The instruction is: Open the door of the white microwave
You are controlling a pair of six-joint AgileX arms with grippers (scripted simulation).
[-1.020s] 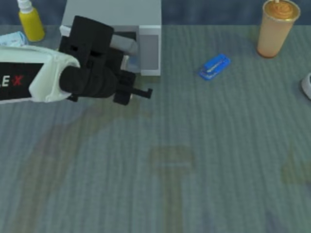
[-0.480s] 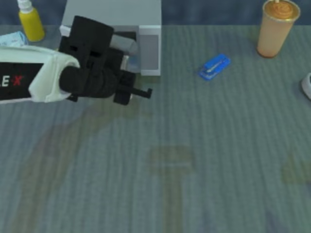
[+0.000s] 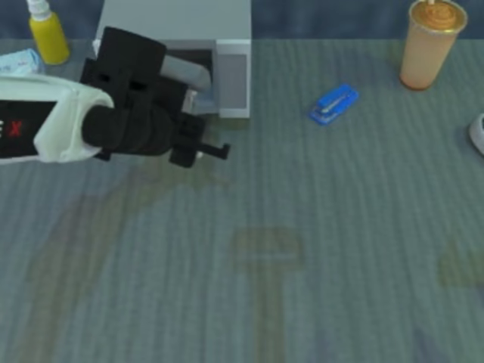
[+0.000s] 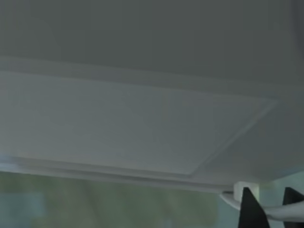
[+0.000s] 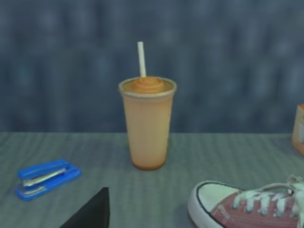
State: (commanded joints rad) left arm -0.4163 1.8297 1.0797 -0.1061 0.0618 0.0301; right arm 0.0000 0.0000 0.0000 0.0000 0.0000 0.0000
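The white microwave stands at the table's back left. Its door is swung partly outward from the front, beside the narrow control panel. My left gripper is at the door's free edge. In the left wrist view the door fills the frame, and my left gripper is shut on the pale bar handle, with a dark fingertip on each side. My right gripper is parked off the table's right, out of the top view.
A yellow bottle and a white-blue packet lie left of the microwave. A blue stapler lies mid-table. An orange drink cup stands at the back right, and a shoe lies at the right edge.
My left arm has shifted left and a little toward the table's front, holding the handle, and the door has swung further out from the microwave's front.
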